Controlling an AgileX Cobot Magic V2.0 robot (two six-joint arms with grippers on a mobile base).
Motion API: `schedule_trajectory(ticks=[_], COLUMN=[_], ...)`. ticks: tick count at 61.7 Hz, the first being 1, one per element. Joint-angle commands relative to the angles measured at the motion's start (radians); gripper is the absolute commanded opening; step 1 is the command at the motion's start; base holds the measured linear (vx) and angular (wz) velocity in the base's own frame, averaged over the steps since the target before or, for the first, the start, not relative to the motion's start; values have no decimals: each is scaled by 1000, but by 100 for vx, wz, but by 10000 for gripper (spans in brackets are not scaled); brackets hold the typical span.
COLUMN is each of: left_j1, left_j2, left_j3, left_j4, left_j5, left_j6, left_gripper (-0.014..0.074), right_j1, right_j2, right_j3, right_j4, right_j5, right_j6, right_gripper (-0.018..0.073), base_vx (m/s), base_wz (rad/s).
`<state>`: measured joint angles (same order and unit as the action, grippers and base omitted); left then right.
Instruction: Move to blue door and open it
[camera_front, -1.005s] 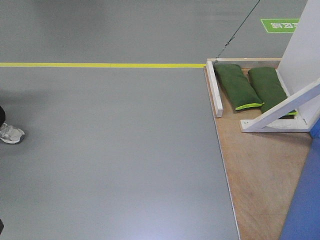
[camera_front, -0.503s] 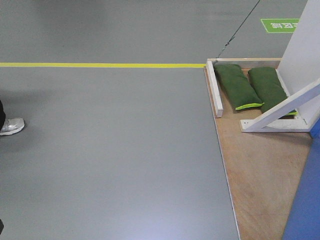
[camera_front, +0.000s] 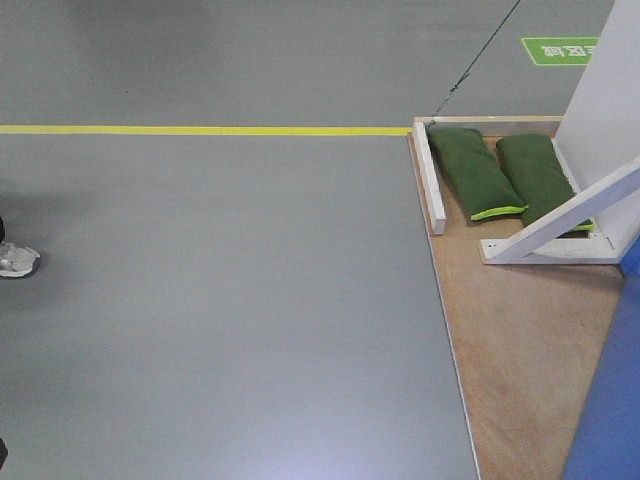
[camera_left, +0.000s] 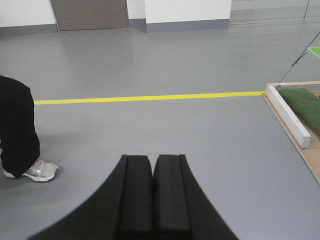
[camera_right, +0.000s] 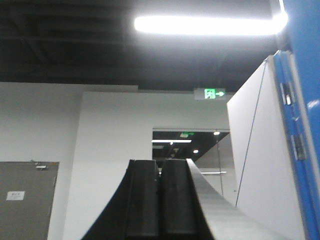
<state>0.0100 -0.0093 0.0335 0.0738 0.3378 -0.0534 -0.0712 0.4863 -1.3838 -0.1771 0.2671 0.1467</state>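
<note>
Left tool (camera_left: 152, 160) has its two black pads pressed together on nothing, pointing out over the grey floor (camera_front: 220, 320). The right tool (camera_right: 161, 165) is likewise closed and empty, tilted up toward the ceiling lights.

The glossy bright-blue door panel (camera_front: 612, 400) shows only as a strip at the near right edge of the front view, and as a tall blue band (camera_right: 309, 60) at the right of the right wrist view. Its lever handle is in no picture.

By my reading the approach is partly done. The robot is near the door's stand, but neither tool touches the door. Facing it, reaching the handle and swinging it open all remain.

On the right, the bare plywood base board (camera_front: 530, 340) makes a raised edge beside the floor. It carries a white frame panel with a diagonal brace (camera_front: 565, 225), a white wooden batten (camera_front: 432, 180) and two green sandbags (camera_front: 475, 170). To the left the floor is open up to a yellow floor line (camera_front: 200, 130). A person's grey shoe (camera_front: 15, 260) sits at the far left, well apart.
</note>
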Motion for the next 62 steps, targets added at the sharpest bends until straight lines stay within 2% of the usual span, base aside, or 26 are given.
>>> schedule_trajectory(ticks=[1,6,10,12,19,29,34,39,48,62], left_j1=[-5,-5,-5,-5,-5,-5,-5,-5,-5,-5], left_j2=[-19,-19,-19,-19,-19,-19,-19,-19,-19,-19], left_j3=[-35,-35,-35,-35,-35,-35,-35,-35,-35,-35], left_j4=[1,1,1,1,1,1,1,1,1,1], left_j5=[-83,-83,-83,-83,-83,-83,-83,-83,-83,-83], left_j6=[-4,-4,-4,-4,-4,-4,-4,-4,-4,-4], left_gripper=[71,71,71,71,71,71,71,71,71,71], right_j1=[-72,-148,-219,-262,-419,-659,-753,-833,-985,-1152], right_j2=[56,75,91,100,113,113,118,129,156,225], right_j3=[-51,-57,-57,-57,-57,-57,-57,-57,-57,-57], right_j4=[41,96,177,249,564,1122,1282,1364,1436,1441], right_j5=[-78,-88,-84,-83,-83,-100,-120,-149,-234,-464], right_j6=[-7,-7,-7,-7,-7,-7,-7,-7,-7,-7], right_gripper=[-4,-4,-4,-4,-4,-4,-4,-4,-4,-4], base_vx=[0,0,0,0,0,0,0,0,0,0], base_wz=[0,0,0,0,0,0,0,0,0,0])
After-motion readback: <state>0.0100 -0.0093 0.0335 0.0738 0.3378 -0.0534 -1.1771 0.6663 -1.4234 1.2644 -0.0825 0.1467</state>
